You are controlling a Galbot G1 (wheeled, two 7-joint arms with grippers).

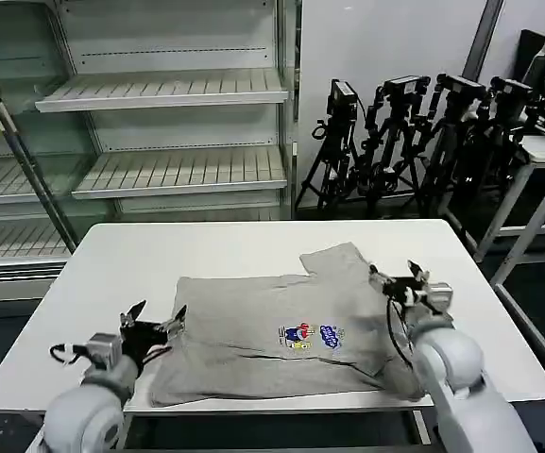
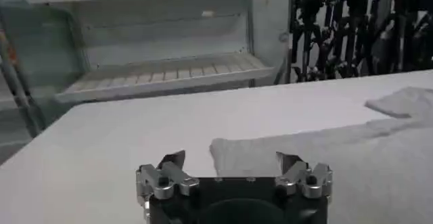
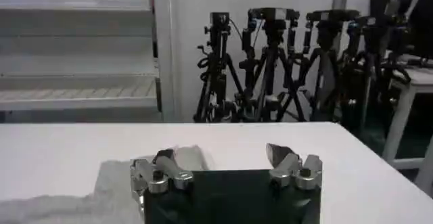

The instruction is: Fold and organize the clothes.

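Shirt (image 1: 272, 330) flat on table (image 1: 140, 264), long axis left-right; left gripper (image 1: 157, 319) and right gripper (image 1: 397, 276) spread, empty.

A shirt (image 1: 281, 330) is lying on the surface (image 1: 159, 255), toward its near edge and about midway across. The left gripper (image 1: 156, 319) is sitting just beside the shirt's left edge, the right gripper (image 1: 397, 280) at its right side. Shelves (image 1: 173, 170) are standing behind the surface, tripods (image 1: 414, 132) behind to the right.
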